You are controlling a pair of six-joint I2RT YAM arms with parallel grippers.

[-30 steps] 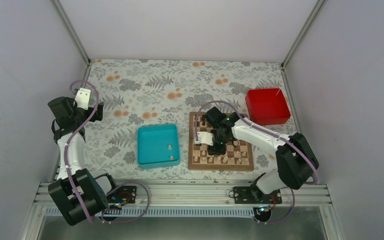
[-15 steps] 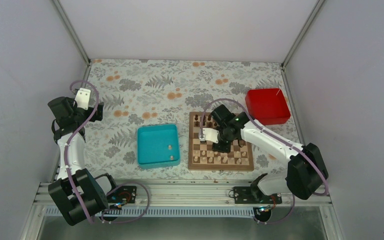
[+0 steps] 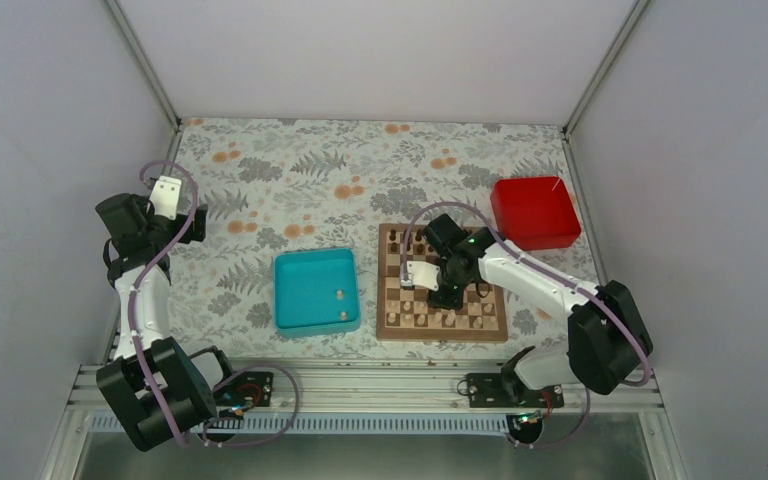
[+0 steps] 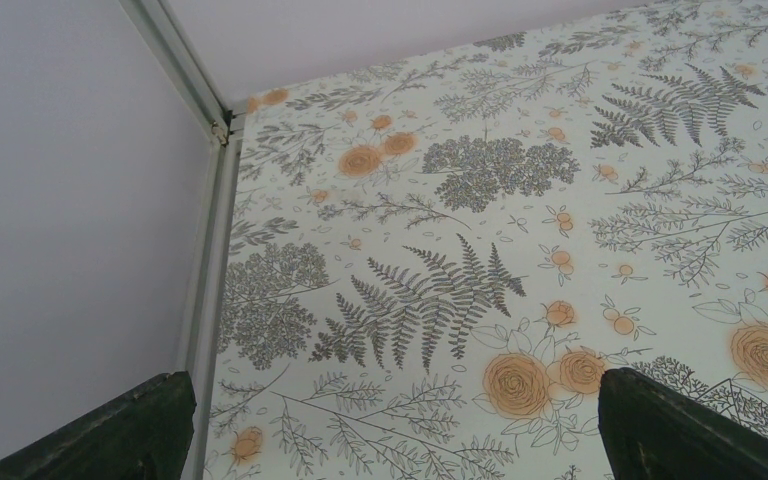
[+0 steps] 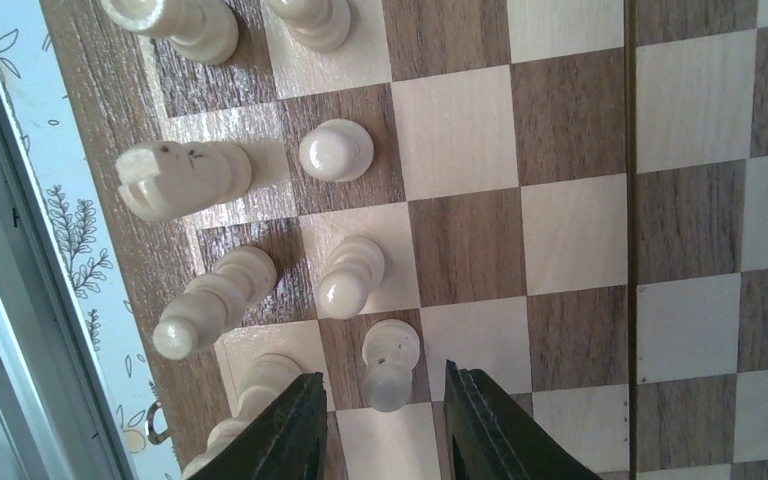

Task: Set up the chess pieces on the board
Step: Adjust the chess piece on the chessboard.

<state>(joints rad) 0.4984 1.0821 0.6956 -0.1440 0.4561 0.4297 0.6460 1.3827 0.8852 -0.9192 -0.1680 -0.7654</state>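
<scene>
Low over the left half of the board (image 3: pixel 442 337) hangs the right claw (image 3: pixel 412 277) in the overhead view, its arm reaching in from the board's right side. Left of that claw, just past the board's edge, sits a teal tray (image 3: pixel 317 254) with two pale chess pieces (image 3: pixel 340 294) in its near right part. A narrow strip of flowered worktop (image 3: pixel 260 180) separates tray and board. Beyond the claw and to its right, a red box (image 3: pixel 534 212) lies near the board's far right corner. Far off to the left, the left claw (image 3: pixel 167 187) is raised beside the side wall, well apart from tray and board, with open worktop ahead of it.

From the left wrist, the left claw (image 4: pixel 395 400) is spread wide. Only its dark fingers (image 4: pixel 130 435) show, at the lower corners, with worktop seen between them. That surface runs to the corner post (image 4: pixel 215 120) ahead and to the left.

From the right wrist, the right claw (image 5: pixel 384 372) stands partway open, straddling one pale pawn (image 5: pixel 390 355) that stands on a board square. A slim gap shows on each side of the pawn, so the fingers (image 5: pixel 285 430) do not touch it. Ahead and to the left of the claw, more pale pieces crowd the two rows along the board's edge, a knight (image 5: pixel 180 180) among them. To the claw's right run bare squares.
</scene>
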